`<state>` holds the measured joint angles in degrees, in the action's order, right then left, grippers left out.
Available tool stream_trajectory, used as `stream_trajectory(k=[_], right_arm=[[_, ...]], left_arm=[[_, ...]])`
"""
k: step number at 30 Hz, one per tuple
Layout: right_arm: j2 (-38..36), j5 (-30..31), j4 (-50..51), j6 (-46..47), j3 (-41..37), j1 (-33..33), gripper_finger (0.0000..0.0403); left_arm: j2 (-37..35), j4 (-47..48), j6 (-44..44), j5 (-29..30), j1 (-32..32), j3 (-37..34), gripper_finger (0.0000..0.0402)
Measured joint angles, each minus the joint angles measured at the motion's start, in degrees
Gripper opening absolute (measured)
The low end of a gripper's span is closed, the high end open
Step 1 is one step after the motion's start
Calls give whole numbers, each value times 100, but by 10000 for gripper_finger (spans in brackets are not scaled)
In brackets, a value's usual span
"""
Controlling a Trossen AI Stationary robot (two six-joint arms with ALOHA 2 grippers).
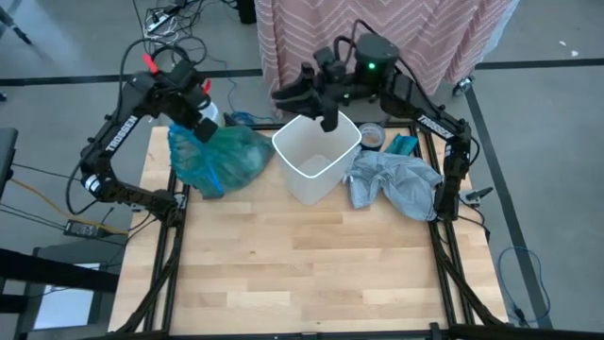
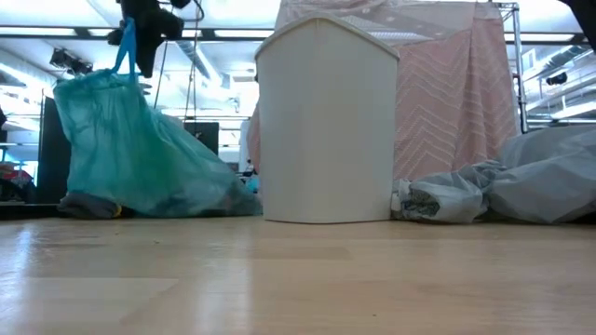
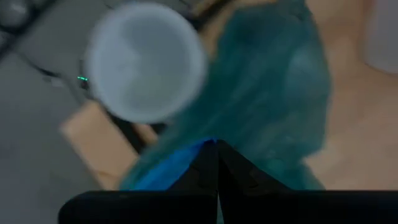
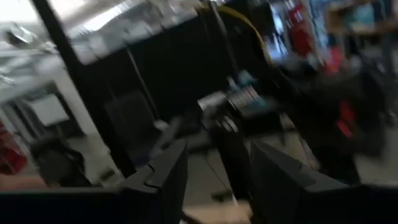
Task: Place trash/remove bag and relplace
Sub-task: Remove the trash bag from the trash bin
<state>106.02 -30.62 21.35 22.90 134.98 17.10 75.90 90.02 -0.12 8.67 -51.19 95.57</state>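
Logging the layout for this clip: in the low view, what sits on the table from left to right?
Teal bag, hanging from the left gripper → white bin → grey bag.

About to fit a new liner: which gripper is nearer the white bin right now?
Right. The right gripper is just above the white bin's far rim. The left gripper is off to the side, shut on the teal bag.
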Motion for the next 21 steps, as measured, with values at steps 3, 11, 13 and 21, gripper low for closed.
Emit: stream_trajectory(k=[3,11,13,21], right_arm=[[-31,28,632,-186,-2,204,164],[-222,473,2602,-745,-2,765,160],[-290,787,3207,-890,-2,858,159],[-448,1632,5384,-1393,-1,996,160]], left_arm=[[0,-2,120,448,-4,358,2],[-11,-2,689,412,-4,1255,3],[-9,-3,823,291,-8,1279,9],[0,0,1619,-797,48,1275,69]])
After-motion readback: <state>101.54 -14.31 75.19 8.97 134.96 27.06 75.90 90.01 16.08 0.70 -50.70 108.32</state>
